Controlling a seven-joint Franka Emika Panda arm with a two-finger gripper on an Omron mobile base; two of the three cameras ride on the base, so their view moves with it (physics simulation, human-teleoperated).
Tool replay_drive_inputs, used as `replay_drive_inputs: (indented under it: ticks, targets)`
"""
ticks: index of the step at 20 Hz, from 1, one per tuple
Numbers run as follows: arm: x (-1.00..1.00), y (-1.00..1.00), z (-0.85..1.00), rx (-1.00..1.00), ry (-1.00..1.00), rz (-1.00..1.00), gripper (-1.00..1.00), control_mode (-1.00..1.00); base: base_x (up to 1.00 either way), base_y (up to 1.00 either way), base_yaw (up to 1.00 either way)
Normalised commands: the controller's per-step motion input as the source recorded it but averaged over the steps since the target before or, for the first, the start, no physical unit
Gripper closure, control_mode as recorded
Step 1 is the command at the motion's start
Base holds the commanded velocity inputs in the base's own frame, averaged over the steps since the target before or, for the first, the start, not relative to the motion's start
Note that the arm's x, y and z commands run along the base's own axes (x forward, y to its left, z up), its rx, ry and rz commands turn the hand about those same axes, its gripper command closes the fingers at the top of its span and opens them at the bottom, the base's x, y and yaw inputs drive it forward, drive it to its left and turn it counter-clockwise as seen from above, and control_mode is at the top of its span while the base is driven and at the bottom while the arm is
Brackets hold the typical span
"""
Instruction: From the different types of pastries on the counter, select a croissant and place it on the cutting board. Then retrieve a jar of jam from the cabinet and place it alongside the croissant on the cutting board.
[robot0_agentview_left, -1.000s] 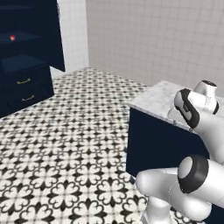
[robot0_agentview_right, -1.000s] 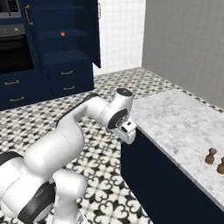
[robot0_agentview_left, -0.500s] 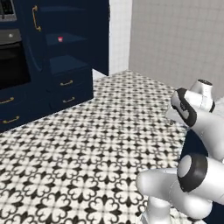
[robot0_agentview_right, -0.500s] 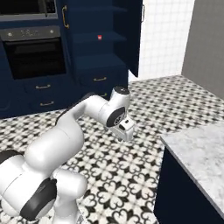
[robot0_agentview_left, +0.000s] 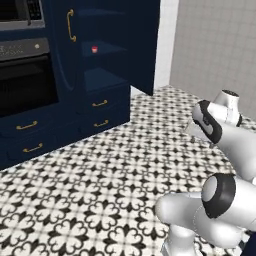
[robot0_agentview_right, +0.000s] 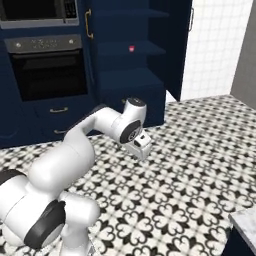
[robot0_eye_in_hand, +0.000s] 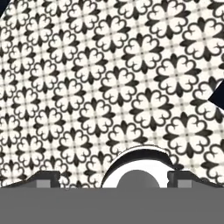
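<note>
One jar of jam (robot0_agentview_left: 94, 49), red lid, sits on an inner shelf of the cabinet (robot0_agentview_left: 112, 45), door swung open. One oven (robot0_agentview_right: 47, 62) just beside the cabinet, two brass-handled drawers (robot0_agentview_left: 102, 112) below the jar's shelf. Arm's folded w/ elbow high, well short of the cabinet, hand angled down at the patterned floor (robot0_eye_in_hand: 109, 78). Gripper (robot0_eye_in_hand: 113, 180) tips set wide apart, nothing betw. them. Counter (robot0_agentview_right: 246, 225) corner near the base.

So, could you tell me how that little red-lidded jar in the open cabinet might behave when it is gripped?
The jar of jam looks tiny and squat, so it is probably light and unlikely to tip. Its body is too small to judge; if smooth, it may slip. It sits well inside the cabinet shelf, so pushing could slide it deeper.
</note>
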Motion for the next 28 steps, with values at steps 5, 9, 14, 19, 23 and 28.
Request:
replay_drive_inputs:
  ticks: [5, 9, 14, 19, 23, 28]
  targets:
    - [0.0, 0.0, 0.0, 0.0, 0.0, 0.0, -1.0, 1.0, 1.0, -0.02, 0.05]
    - [0.0, 0.0, 0.0, 0.0, 0.0, 0.0, -1.0, 1.0, 1.0, -0.34, 0.17]
    - [0.0, 0.0, 0.0, 0.0, 0.0, 0.0, -1.0, 1.0, 1.0, -0.58, 0.23]
    - [0.0, 0.0, 0.0, 0.0, 0.0, 0.0, -1.0, 1.0, 1.0, -0.33, 0.37]
    - [0.0, 0.0, 0.0, 0.0, 0.0, 0.0, -1.0, 1.0, 1.0, -0.32, 0.45]
    - [0.0, 0.0, 0.0, 0.0, 0.0, 0.0, -1.0, 1.0, 1.0, -0.56, 0.35]
